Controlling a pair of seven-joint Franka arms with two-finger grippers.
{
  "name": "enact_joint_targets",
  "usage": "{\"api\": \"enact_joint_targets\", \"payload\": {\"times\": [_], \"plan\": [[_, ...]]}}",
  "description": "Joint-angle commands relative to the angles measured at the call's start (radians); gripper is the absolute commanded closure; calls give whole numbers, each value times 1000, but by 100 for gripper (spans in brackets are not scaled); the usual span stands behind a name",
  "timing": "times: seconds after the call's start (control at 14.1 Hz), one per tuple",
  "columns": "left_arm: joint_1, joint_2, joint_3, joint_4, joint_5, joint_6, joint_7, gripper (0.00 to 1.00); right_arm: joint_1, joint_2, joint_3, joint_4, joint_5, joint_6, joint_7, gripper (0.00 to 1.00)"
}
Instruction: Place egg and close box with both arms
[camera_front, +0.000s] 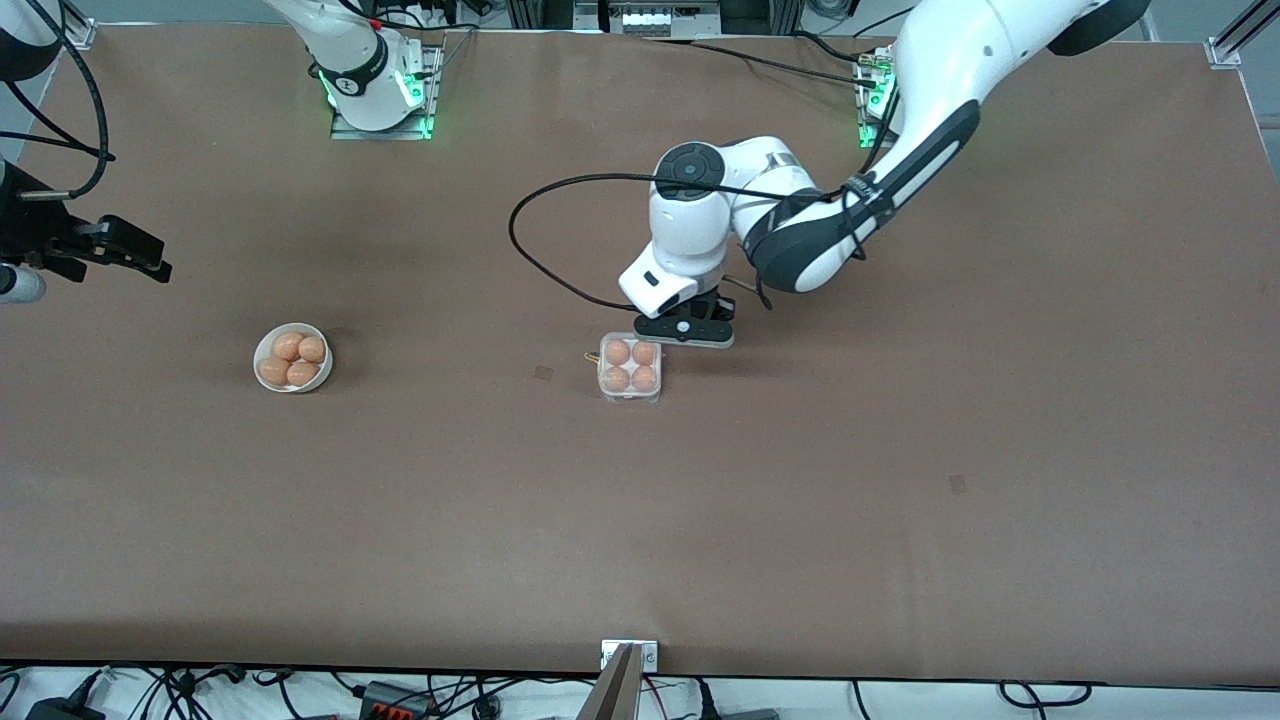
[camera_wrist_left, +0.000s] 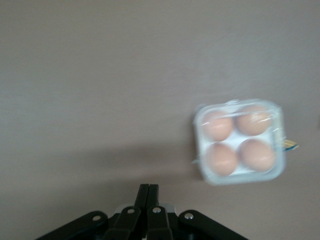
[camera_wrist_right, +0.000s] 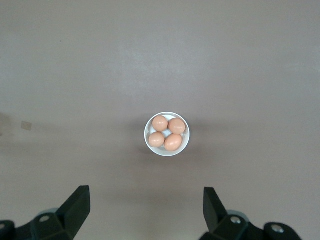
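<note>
The box (camera_front: 630, 367) sits near the table's (camera_front: 900, 500) middle with its clear lid down over four eggs (camera_front: 618, 352), one in each cell. The left gripper (camera_front: 686, 330) hangs low just beside the box, off its edge toward the arm bases; in the left wrist view its fingers (camera_wrist_left: 148, 207) are pressed together and grasp nothing. The bowl (camera_front: 292, 357) stands well apart from the box, toward the right arm's end of the table, and holds four more eggs (camera_wrist_right: 167, 133). The right gripper (camera_front: 120, 245) waits high above the table over that end, its fingers (camera_wrist_right: 77, 205) spread wide and empty.
</note>
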Motion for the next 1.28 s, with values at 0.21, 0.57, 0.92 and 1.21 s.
{"api": "enact_joint_targets", "payload": {"times": [0.21,0.57,0.92,1.21], "plan": [[329,-8,-228,-3,13,-226,297,88,-3,-8,0,2,-8,-16,-6,0],[472,-8,-275,117,10,-447,586,10,-3,-8,-2,2,-9,-16,-14,0],[596,-8,-348,201,8,-555,681,0,-3,-8,-2,2,-9,-13,-14,0],[662,-69,-309,276,-131,-621,906,0,-3,-8,0,2,-9,-8,-14,0]]}}
